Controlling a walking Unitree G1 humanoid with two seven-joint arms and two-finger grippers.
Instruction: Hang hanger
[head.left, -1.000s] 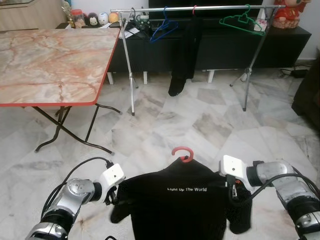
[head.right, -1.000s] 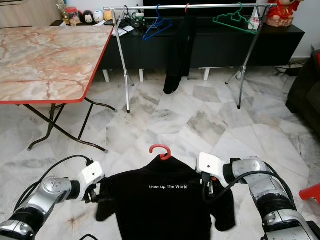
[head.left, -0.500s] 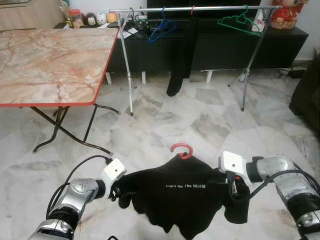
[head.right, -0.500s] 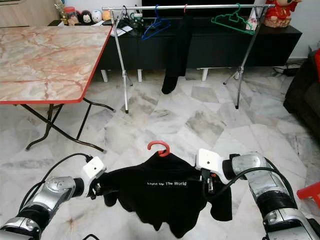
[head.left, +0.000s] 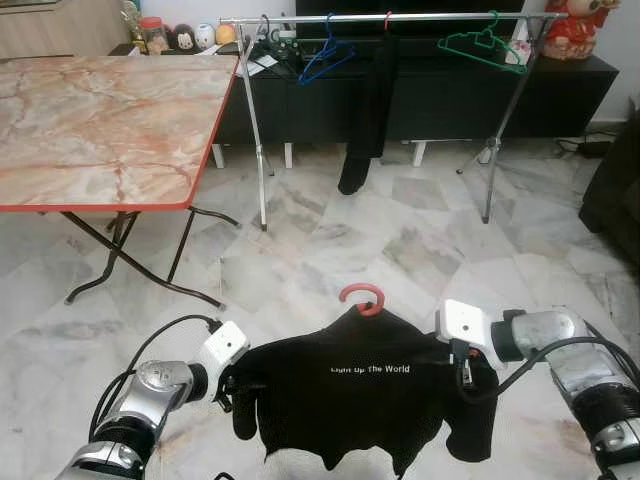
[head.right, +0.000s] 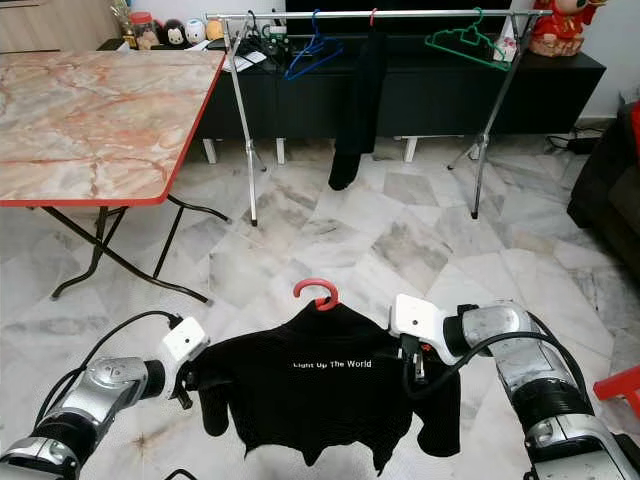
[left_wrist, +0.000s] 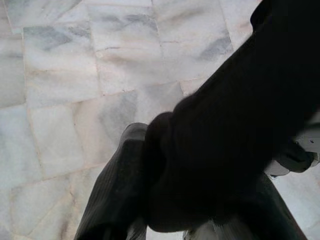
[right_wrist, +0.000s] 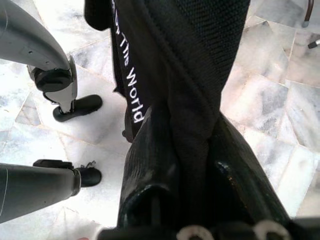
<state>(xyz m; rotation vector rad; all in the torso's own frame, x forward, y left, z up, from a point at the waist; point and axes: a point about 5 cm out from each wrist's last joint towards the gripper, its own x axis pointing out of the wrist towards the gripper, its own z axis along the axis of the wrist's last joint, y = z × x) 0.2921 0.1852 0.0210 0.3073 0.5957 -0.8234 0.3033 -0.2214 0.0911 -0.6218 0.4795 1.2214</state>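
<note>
A black T-shirt (head.left: 360, 395) with white lettering hangs on a red hanger whose hook (head.left: 362, 296) sticks up at the collar. I hold it spread in front of me, high over the floor. My left gripper (head.left: 232, 385) is shut on the shirt's left shoulder, and my right gripper (head.left: 466, 372) is shut on its right shoulder. In the right wrist view the black fingers (right_wrist: 155, 165) pinch the fabric. The clothes rail (head.left: 400, 17) stands across the room, carrying a blue hanger (head.left: 325, 58), a green hanger (head.left: 484, 45) and a dark garment (head.left: 370, 100).
A folding table (head.left: 100, 120) with a marble-pattern top and red edge stands to my left. A black low cabinet (head.left: 560, 90) runs behind the rail. Marble tile floor lies between me and the rail. A dark sofa edge (head.left: 618, 190) is at the right.
The shirt's lower hem has swung and settled slightly; both grippers keep their hold at about the same height. The camera has shifted a little.
</note>
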